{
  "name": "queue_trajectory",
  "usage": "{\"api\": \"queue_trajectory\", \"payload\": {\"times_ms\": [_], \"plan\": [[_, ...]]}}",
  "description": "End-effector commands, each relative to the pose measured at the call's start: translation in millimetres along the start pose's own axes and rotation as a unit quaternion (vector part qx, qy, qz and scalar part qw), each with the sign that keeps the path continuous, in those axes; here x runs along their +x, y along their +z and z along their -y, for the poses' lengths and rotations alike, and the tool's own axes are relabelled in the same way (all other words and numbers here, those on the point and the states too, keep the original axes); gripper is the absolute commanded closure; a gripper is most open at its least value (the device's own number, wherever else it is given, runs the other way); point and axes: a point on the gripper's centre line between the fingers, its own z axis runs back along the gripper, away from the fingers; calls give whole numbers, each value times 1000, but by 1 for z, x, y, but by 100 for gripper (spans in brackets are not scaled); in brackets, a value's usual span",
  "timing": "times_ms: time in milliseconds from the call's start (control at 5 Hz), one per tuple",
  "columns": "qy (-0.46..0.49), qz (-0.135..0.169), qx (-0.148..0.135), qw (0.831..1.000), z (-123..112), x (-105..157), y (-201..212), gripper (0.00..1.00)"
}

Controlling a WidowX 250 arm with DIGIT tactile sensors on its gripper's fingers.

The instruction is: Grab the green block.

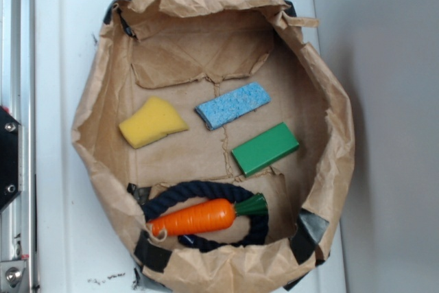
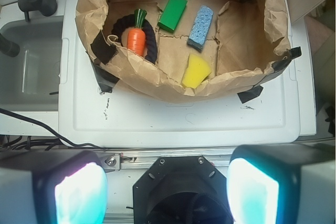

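Observation:
The green block (image 1: 265,149) lies flat on the floor of a cut-down brown paper bag (image 1: 89,121), right of centre and tilted. In the wrist view the green block (image 2: 173,11) shows far off near the top, inside the bag (image 2: 157,85). My gripper (image 2: 167,187) is open: its two pads (image 2: 79,192) stand wide apart at the bottom of the wrist view with nothing between them. It hangs well back from the bag, over the arm's black base (image 2: 181,192). The exterior view does not show the gripper.
Also in the bag are a light-blue sponge (image 1: 233,105) just above the block, a yellow wedge sponge (image 1: 152,123) at the left, and an orange toy carrot (image 1: 194,217) lying on a dark rope ring (image 1: 171,193). The bag's walls stand raised all round. A sink (image 2: 31,61) lies to the left in the wrist view.

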Motion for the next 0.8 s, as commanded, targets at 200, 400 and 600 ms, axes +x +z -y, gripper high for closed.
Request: {"api": "queue_trajectory", "payload": {"times_ms": [200, 400, 600], "plan": [[-8, -8, -21, 1000, 2, -12, 3, 0], [-30, -3, -37, 999, 17, -9, -1, 0], [-33, -3, -38, 999, 31, 14, -10, 0]]}}
